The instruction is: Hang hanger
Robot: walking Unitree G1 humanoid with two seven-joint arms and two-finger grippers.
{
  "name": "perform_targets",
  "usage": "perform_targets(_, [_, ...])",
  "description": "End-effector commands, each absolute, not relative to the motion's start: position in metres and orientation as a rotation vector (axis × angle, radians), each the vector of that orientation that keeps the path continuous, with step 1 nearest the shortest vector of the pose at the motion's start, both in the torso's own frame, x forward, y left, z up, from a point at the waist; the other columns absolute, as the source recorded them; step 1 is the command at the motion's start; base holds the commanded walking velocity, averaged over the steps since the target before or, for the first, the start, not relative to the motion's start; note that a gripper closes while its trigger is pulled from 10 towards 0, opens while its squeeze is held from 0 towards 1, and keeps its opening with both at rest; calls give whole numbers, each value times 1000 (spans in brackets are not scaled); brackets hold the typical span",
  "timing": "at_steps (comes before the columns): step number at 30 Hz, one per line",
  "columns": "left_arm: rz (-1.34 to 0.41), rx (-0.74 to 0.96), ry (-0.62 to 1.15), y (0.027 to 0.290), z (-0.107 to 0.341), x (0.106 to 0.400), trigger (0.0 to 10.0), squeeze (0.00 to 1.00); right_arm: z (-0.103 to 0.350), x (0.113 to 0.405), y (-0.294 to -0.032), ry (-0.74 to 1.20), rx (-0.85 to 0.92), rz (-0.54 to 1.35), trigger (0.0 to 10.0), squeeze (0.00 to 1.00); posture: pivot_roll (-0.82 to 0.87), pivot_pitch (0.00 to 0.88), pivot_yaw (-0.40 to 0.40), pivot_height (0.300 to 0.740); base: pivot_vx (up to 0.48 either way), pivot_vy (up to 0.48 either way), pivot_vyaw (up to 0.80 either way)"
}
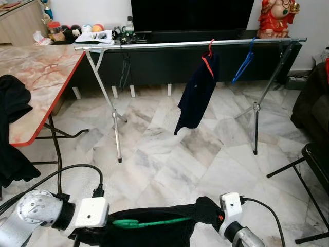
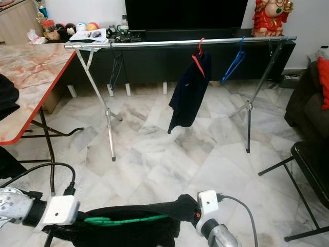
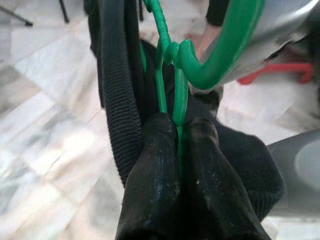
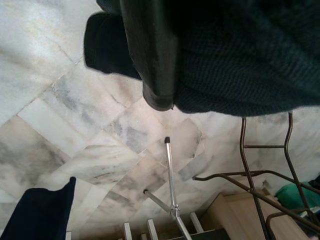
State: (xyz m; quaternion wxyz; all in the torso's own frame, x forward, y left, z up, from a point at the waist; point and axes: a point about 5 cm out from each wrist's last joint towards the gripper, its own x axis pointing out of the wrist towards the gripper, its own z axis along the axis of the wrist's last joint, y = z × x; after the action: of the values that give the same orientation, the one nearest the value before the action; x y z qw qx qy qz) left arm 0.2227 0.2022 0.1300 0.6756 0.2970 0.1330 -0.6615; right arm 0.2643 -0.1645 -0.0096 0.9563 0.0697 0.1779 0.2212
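Two end effectors carry the load low and near, in front of the robot: the left end effector (image 3: 177,150) has its two black fingers (image 3: 155,170) pinched tight on the thin neck of the green hanger (image 1: 149,222), just below its hook, and the right end effector (image 4: 165,75) is pressed into the dark knit of the black garment (image 1: 154,229) on the right side; whether its fingers are closed on the cloth I cannot tell, since one finger shows and the rest is hidden by fabric

The step in hand looks like carrying the loaded hanger to the rail (image 1: 190,43), which stands far across the marble floor (image 1: 169,154). To do it well, keep the pinch on the neck firm so the hook stays free and pointing up, raise the hanger above rail height before moving in, and aim for the open stretch of rail on the left, well apart from the dark shirt (image 1: 198,92) on its red hanger and the blue hanger (image 1: 242,64) to the right of it. Support the cloth so it does not drag or slide off an arm of the hanger, and steer clear of the desk (image 1: 41,77) on the left and the rack's legs

The hanger is slim green plastic with a rounded hook, lying roughly level between the two wrists; the garment draped over it is black, ribbed at the edge, and bunched
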Motion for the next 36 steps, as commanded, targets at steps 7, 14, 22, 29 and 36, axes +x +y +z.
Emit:
perform_targets(7, [-1604, 543, 242, 198, 150, 213, 10000, 0, -11, 263, -169, 365, 139, 416, 0, 0, 91, 99, 9, 740, 0, 0, 0])
perform_targets(14, [-1581, 307, 91, 196, 172, 231, 10000, 0, -11, 263, -166, 374, 139, 423, 0, 0, 92, 98, 6, 740, 0, 0, 0])
perform_targets(22, [-1116, 149, -169, 169, 181, 283, 10000, 0, -15, 260, -163, 385, 142, 422, 0, 0, 86, 102, 9, 740, 0, 0, 0])
perform_targets(29, [-933, -251, -125, 143, 175, 296, 10000, 0, -17, 258, -161, 389, 149, 412, 0, 0, 88, 101, 14, 740, 0, 0, 0])
perform_targets(36, [-748, -595, -208, 122, 184, 311, 10000, 0, -17, 258, -159, 386, 164, 414, 0, 0, 83, 97, 14, 740, 0, 0, 0])
